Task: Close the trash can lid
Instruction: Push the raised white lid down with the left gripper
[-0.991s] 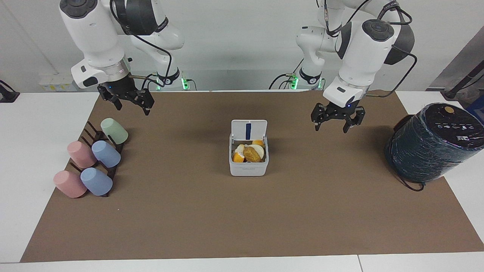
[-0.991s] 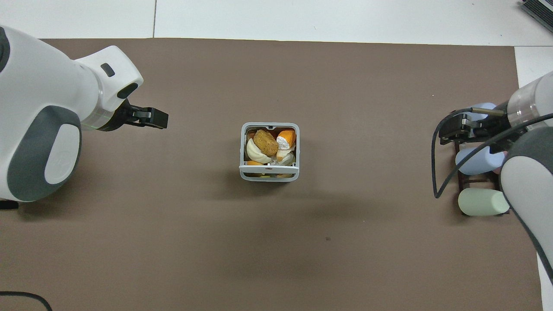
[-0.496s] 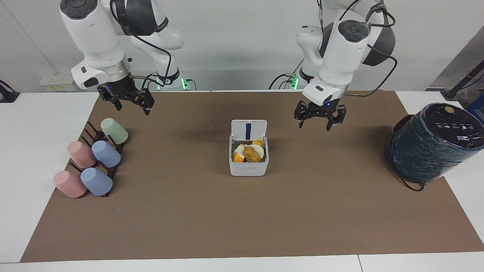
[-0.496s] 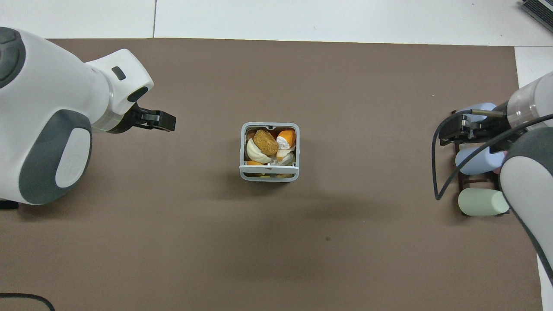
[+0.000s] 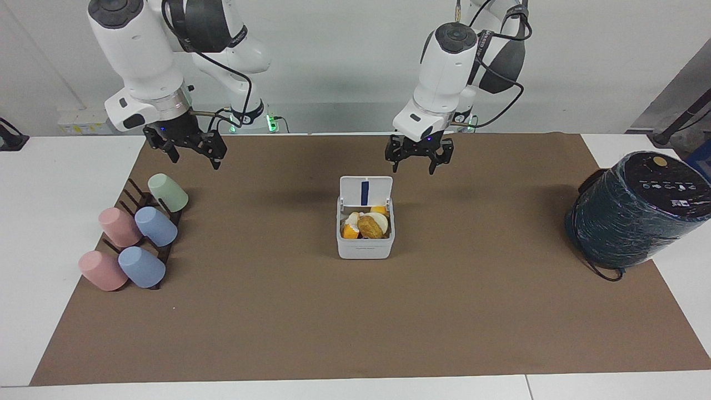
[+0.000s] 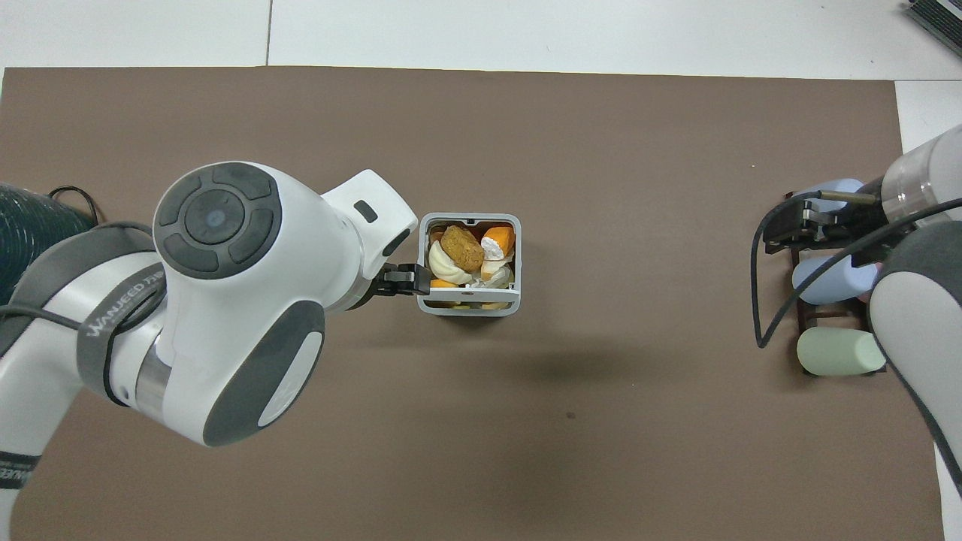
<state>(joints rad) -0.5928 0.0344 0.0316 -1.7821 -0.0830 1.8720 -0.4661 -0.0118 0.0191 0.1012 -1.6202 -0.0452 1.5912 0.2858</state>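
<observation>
The trash can (image 5: 365, 244) is a small white box in the middle of the brown mat, filled with orange, white and brown food scraps. Its lid (image 5: 365, 191) stands upright on the side nearer to the robots, blue strip showing. In the overhead view the can (image 6: 423, 255) shows from above and the lid (image 6: 468, 289) is seen edge-on. My left gripper (image 5: 415, 163) is open and empty in the air over the mat, just beside the raised lid toward the left arm's end, not touching it; its tip (image 6: 406, 279) shows under the arm. My right gripper (image 5: 192, 153) is open and waits over the cup rack.
Several pastel cups (image 5: 156, 226) lie on a dark rack (image 5: 145, 198) at the right arm's end of the brown mat (image 5: 278, 316). A large dark plastic-wrapped cylinder (image 5: 636, 208) stands at the left arm's end.
My left arm has swung from near the dark cylinder toward the middle, bringing its open gripper up beside the raised lid. The right arm and the can have not moved.
</observation>
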